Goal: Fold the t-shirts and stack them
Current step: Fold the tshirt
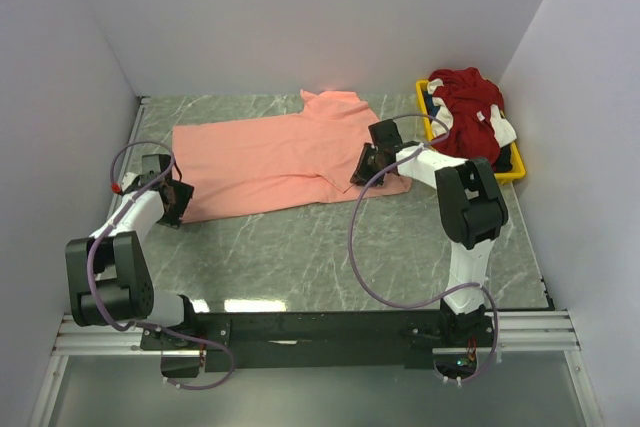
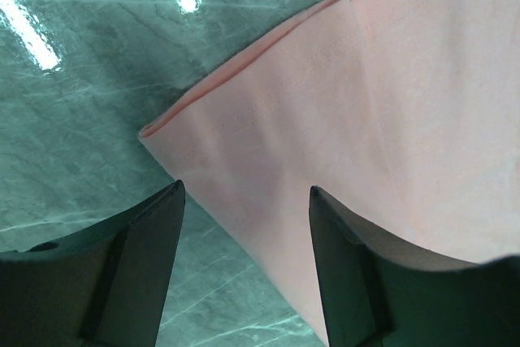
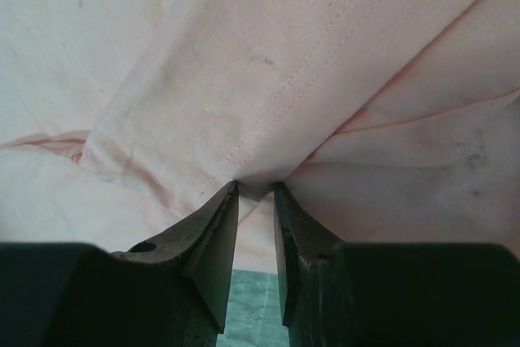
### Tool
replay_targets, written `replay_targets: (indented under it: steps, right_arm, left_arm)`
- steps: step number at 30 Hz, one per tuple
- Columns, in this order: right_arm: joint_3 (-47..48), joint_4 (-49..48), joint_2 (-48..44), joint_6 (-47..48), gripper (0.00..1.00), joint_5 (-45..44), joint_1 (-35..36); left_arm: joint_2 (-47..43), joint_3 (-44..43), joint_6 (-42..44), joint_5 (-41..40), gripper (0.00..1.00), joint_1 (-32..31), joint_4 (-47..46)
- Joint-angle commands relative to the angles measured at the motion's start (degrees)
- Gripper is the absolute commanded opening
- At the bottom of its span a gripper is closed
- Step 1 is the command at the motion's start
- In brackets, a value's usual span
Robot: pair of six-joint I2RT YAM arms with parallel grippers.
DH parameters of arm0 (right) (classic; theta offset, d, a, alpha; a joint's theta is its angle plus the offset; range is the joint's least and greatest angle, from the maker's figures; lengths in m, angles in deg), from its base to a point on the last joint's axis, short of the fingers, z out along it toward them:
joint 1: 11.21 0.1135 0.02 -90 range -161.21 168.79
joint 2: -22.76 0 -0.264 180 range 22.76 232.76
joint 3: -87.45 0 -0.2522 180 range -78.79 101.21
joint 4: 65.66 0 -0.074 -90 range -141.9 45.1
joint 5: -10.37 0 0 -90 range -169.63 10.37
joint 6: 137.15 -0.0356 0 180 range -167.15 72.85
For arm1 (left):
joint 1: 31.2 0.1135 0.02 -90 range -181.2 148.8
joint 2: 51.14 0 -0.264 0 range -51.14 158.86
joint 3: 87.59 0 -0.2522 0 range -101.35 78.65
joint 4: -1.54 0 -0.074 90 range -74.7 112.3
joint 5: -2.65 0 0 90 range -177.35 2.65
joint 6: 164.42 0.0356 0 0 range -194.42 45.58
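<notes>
Grey-green marble tabletop (image 1: pixel 300 267) boxed in by plain white walls, with both arms bolted at the near edge.

Nearest me, the left gripper (image 1: pixel 173 199) sits low at the near-left corner of the pink t-shirt (image 1: pixel 265 157), which lies spread flat across the middle of the table. Farther in, the right gripper (image 1: pixel 364 165) is at the shirt's right side, by the sleeve. Beyond that, in the far right corner, a yellow tray (image 1: pixel 511 176) holds the dark red t-shirt (image 1: pixel 465 99), bunched up with white parts showing.

The step looks like taking hold of both ends for a fold. To my eye the left claw should drop straight down and close on both layers at the corner, and neither arm should lift until it has. Then both should rise level, so the cloth does not drag askew.

From overhead I cannot tell either claw's state. The left wrist view settles one: the left gripper (image 2: pixel 244 197) is wide, one finger over bare marble, the other over the pink t-shirt (image 2: pixel 366 119), its doubled edge between them. The right wrist view shows the right gripper (image 3: pixel 254 188) narrow, closing over a ridge of the pink t-shirt (image 3: pixel 244 54) beside a stitched seam.
</notes>
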Motion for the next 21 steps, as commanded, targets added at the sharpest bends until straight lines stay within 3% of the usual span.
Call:
replay_targets:
  steps: [1, 6, 9, 12, 21]
  right_arm:
    - [1.52, -1.42, 0.1, -0.3, 0.32, -1.08, 0.03]
    - [2.65, -1.34, 0.63, -0.3, 0.26, -0.99, 0.11]
    - [4.5, -0.2, 0.98, -0.21, 0.12, -1.34, 0.11]
    - [6.78, 0.77, 1.42, 0.05, 0.06, -1.43, 0.03]
    - [19.95, 6.83, 6.68, 1.28, 0.02, -1.87, 1.61]
  left_arm:
    - [-2.53, -0.22, 1.45, -0.21, 0.68, -0.01, -0.41]
    - [-2.88, -0.31, 1.71, -0.03, 0.68, -0.01, -0.15]
    - [-3.06, -0.49, 1.89, -0.12, 0.68, -0.09, 0.03]
    - [-3.41, -0.58, 1.98, -0.29, 0.68, -0.01, 0.21]
    - [-3.5, -1.02, 2.24, 0.23, 0.68, -0.09, 0.65]
